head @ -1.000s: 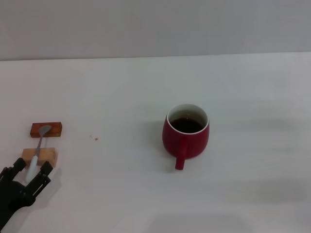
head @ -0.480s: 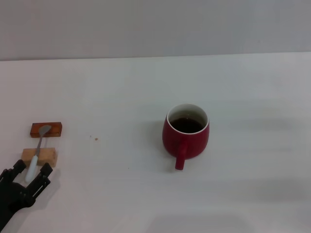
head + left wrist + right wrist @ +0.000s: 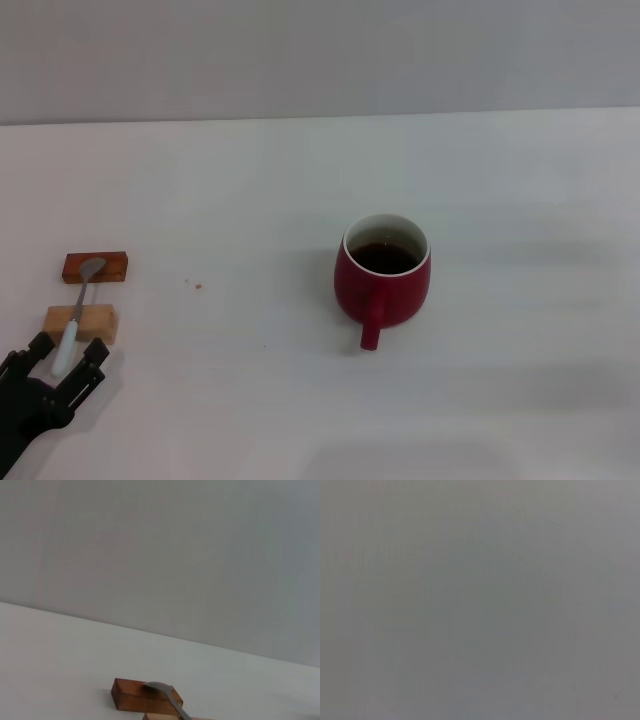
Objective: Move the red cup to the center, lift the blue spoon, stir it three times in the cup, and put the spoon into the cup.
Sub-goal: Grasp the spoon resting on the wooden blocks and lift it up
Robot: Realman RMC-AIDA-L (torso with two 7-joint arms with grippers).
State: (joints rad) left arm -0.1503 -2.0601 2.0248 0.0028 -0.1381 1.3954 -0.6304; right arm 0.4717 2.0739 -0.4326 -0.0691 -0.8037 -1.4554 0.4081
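The red cup point(image 3: 383, 281) stands near the table's middle, dark liquid inside, its handle turned toward me. At the left the blue spoon point(image 3: 76, 315) lies across two wooden blocks, its grey bowl on the dark block point(image 3: 95, 267) and its pale handle over the light block point(image 3: 80, 323). My left gripper point(image 3: 66, 358) is open at the near end of that handle, one finger on each side of its tip. In the left wrist view the spoon's bowl point(image 3: 162, 690) rests on the dark block point(image 3: 134, 696). The right gripper is out of view.
A tiny red speck point(image 3: 198, 286) lies on the white table point(image 3: 300, 180) between the blocks and the cup. A grey wall runs behind the table's far edge. The right wrist view holds only plain grey.
My left gripper has sunk slightly, still at the end of the spoon handle. The cup and the spoon have not moved.
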